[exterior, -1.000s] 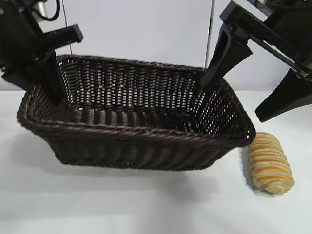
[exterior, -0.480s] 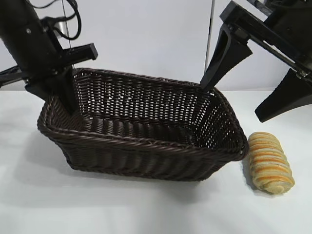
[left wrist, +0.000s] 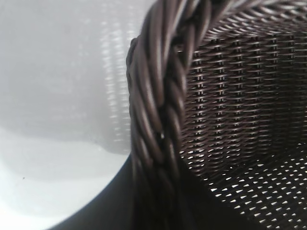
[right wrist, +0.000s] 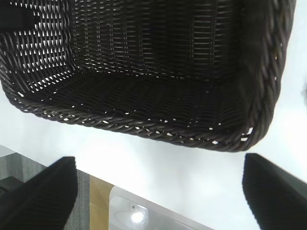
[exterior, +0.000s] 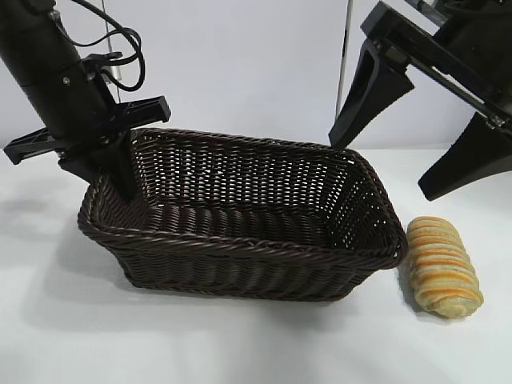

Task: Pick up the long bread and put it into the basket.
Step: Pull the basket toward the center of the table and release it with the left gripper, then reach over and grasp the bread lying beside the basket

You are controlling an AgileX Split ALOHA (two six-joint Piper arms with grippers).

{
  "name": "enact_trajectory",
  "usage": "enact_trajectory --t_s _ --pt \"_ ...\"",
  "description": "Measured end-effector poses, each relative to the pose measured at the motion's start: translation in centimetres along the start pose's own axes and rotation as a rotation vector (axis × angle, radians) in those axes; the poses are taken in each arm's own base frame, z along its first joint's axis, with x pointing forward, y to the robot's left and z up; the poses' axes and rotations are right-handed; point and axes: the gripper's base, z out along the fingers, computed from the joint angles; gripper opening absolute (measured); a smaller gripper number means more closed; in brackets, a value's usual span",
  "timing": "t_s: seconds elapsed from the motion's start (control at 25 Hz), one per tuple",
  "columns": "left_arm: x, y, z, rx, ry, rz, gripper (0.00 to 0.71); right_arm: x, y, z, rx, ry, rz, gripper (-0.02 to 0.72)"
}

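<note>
The long bread, golden-tan with orange-brown stripes, lies on the white table just right of the basket. The basket is dark-brown wicker and stands empty in the middle. My left gripper is shut on the basket's left braided rim, one finger inside the wall. In the left wrist view the rim runs between the jaws of the gripper. My right gripper is open and empty, raised above the basket's right end and the bread. In the right wrist view the basket lies beyond the open gripper.
The white table spreads in front of the basket. A pale wall stands behind. A thin vertical pole rises at the back. In the right wrist view the table's edge and a tan floor strip show.
The basket's left end has moved to the right with my left gripper holding its rim, while the basket's right end still sits close to the bread. The right arm and the bread have not moved.
</note>
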Motion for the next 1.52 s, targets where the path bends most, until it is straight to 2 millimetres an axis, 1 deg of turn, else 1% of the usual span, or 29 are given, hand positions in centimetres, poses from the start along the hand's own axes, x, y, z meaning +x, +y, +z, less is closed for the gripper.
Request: enact_trajectory --t_s 0.04,0.36,0.44,0.52,0.6,0.76,0.92,1.16,1.28,1.36,1.52 --pt "0.0 0.0 0.0 0.001 -0.003 -0.008 0.204 0.0 0.0 0.0 0.000 0.000 0.000 0.663" --pt "-0.1 -0.1 0.0 0.005 -0.010 -0.031 0.587 0.0 0.0 0.0 0.001 0.000 0.000 0.663" --pt "-0.1 -0.1 -0.3 0.001 -0.017 -0.042 0.647 0.0 0.0 0.0 0.001 0.000 0.000 0.663" --pt "0.0 -0.2 -1.0 -0.007 -0.032 -0.042 0.671 0.0 0.0 0.0 0.001 0.000 0.000 0.663" --pt "0.0 -0.2 -2.2 -0.021 -0.057 -0.028 0.680 0.0 0.0 0.0 0.001 -0.001 0.000 0.663" --pt "0.2 0.5 -5.2 -0.038 -0.108 -0.047 0.687 0.0 0.0 0.0 0.001 -0.001 0.000 0.663" --pt "0.7 1.5 -8.8 -0.042 -0.170 -0.064 0.687 0.0 0.0 0.0 0.001 -0.001 0.000 0.663" --pt "2.5 1.5 -14.4 -0.101 -0.295 -0.004 0.687 0.0 0.0 0.0 0.001 -0.001 0.000 0.663" --pt "3.2 1.9 -16.1 -0.129 -0.328 0.001 0.687 0.0 0.0 0.0 0.001 -0.001 -0.004 0.663" --pt "3.3 2.9 -16.9 -0.140 -0.334 -0.037 0.687 0.0 0.0 0.0 0.001 -0.001 -0.004 0.663" --pt "3.5 6.6 -18.3 -0.183 -0.336 -0.147 0.687 0.0 0.0 0.0 0.001 -0.001 -0.004 0.663"
